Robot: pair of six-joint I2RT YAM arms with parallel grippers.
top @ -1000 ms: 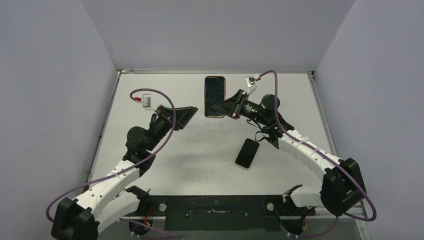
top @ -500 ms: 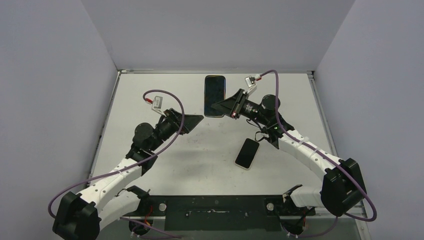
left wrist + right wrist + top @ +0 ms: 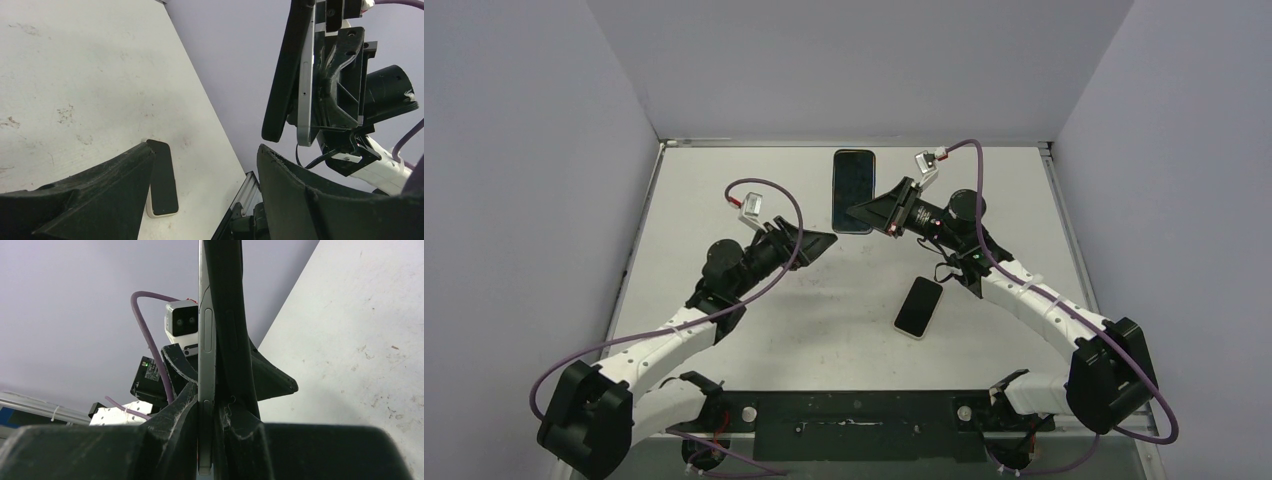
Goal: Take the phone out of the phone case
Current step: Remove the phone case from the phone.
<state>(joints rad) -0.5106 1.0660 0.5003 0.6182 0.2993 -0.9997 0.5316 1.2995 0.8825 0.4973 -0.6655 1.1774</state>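
Observation:
My right gripper is shut on the phone, held flat, screen up, above the far middle of the table. From above the dark screen shows. In the right wrist view the silver phone edge sits against the black case, both between my jaws. In the left wrist view the black case stands slightly off the silver phone at its lower end. My left gripper is open and empty, just left of and below the phone; its jaws are wide apart.
A second phone with a dark face and pale rim lies flat on the white table, right of centre; it also shows in the left wrist view. Grey walls enclose the table. A black rail runs along the near edge.
My left arm has lowered its open gripper. My right gripper and the phone have stayed nearly still.

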